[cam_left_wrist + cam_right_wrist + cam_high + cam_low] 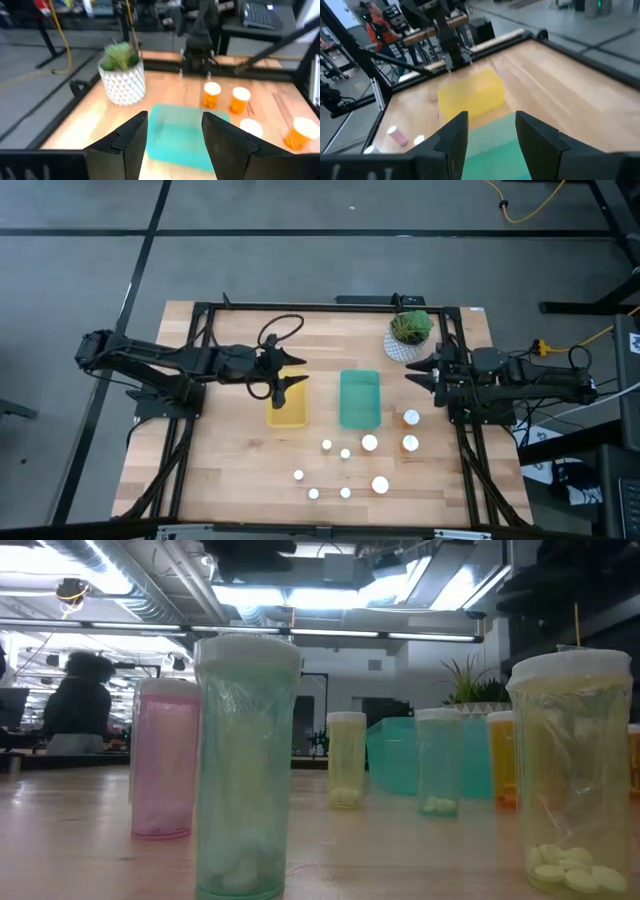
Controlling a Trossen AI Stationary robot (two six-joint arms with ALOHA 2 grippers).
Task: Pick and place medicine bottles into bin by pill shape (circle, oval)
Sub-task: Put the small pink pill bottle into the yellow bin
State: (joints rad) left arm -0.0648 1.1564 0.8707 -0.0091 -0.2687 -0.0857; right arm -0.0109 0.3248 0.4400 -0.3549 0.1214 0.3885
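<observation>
Medicine bottles (369, 443) are standing loose on the worktop (230, 470), just in front of the green bin (359, 398); none is being carried. Your left tool (287, 370) is hovering, fingers parted, over the yellow bin (287, 412). Your right tool (425, 373) is waiting empty beside the green bin, fingers showing a gap. Sorting is barely starting; next you are needing a descent onto one bottle.

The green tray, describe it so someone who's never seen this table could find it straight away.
Start at the wooden table and find the white pot with a green plant near its far right corner. Just left of the pot and nearer the middle lies the green tray, a shallow rectangle. Its twin beside it, the yellow tray, differs only in colour.
</observation>
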